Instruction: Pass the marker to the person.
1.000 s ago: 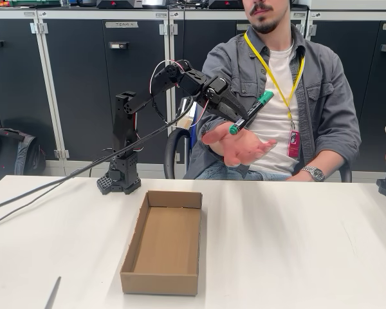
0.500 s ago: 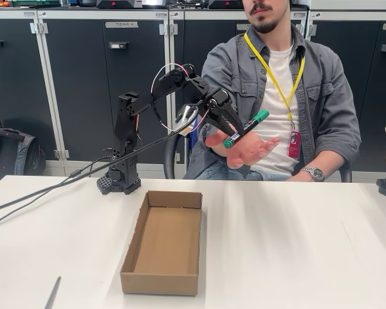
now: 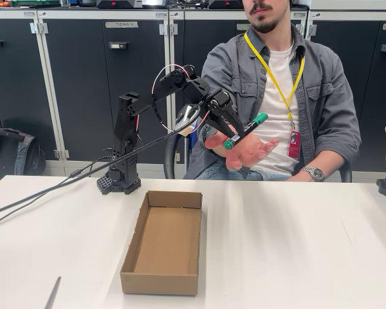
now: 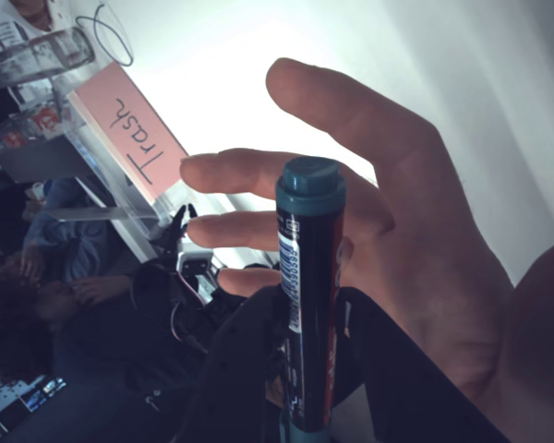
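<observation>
Dark cabinets (image 3: 83, 84), tool (image 3: 235, 131) grips marker (image 3: 244, 131)

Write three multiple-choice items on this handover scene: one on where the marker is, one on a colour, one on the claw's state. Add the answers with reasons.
1. Where is the marker?
A. Lying in the cardboard box
B. Held in the air above the person's open hand
C. Flat on the table

2. What colour is the person's lanyard?
A. Yellow
B. Red
C. Blue

3. What is the claw doing?
A. Open and empty
B. Shut on a thin grey stick
C. Shut on the marker

Answers: 1 B, since the fixed view shows the marker over the upturned hand, while the cardboard box holds nothing. 2 A, the lanyard on the person is yellow. 3 C, the claw clamps the marker's barrel, as the wrist view confirms.
</observation>
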